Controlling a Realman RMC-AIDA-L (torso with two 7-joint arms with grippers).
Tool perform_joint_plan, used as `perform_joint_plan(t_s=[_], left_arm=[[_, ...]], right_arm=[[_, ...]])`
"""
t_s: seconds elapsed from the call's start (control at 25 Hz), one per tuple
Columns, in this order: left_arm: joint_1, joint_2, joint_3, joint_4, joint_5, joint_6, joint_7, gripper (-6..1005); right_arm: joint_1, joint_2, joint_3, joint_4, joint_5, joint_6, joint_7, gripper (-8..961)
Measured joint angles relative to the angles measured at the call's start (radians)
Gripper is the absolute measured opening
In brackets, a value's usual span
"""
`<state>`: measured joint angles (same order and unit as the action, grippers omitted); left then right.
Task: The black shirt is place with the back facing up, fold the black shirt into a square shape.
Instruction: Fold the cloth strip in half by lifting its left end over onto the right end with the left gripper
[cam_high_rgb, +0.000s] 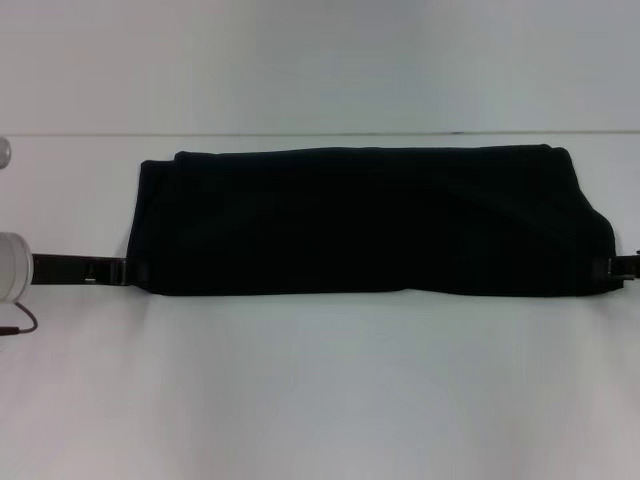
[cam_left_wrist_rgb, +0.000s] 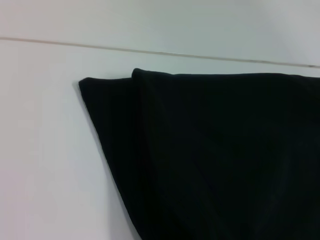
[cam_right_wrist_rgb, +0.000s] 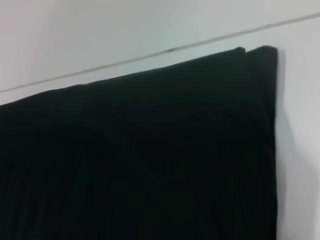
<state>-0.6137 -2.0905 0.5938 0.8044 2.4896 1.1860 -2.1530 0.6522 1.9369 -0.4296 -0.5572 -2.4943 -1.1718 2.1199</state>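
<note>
shirt: the large plain black soft-cloth t-shirt is lying folded into a long flat band across the far half of the white table, its long edges running left to right.
layers: in both wrist views the ends are showing two stacked edges – an upper layer sitting just inside the lower one at the far corners.
lettering: no print is showing on the upward face.
left gripper: the black left gripper is reaching in low over the table and meeting the shirt's near left corner; whether its fingers are apart or pinching cloth, i cannot tell.
right gripper: the black right gripper is sitting at the near right corner, touching the cloth's edge – its finger state cannot be told either.
wall: a pale wall is rising behind the table.
</note>
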Motion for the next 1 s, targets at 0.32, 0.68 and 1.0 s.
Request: perform_joint_plan(t_s=[0.32, 0.68, 1.0], left_arm=[[-0.003, 0.003, 0.0, -0.007, 0.0, -0.009, 0.007, -2], [-0.003, 0.005, 0.0, -0.001, 0.0, -0.004, 0.007, -2], [0.008, 0.007, -0.004, 0.016, 0.0, 0.007, 0.007, -1]], right_arm=[[0.006, 0.016, -0.038, 0.032, 0.001, 0.054, -0.005, 183], [-0.022, 0.019, -0.024, -0.022, 0.008, 0.022, -0.015, 50], [-0.046, 0.01, -0.019, -0.064, 0.03, -0.025, -0.02, 20]])
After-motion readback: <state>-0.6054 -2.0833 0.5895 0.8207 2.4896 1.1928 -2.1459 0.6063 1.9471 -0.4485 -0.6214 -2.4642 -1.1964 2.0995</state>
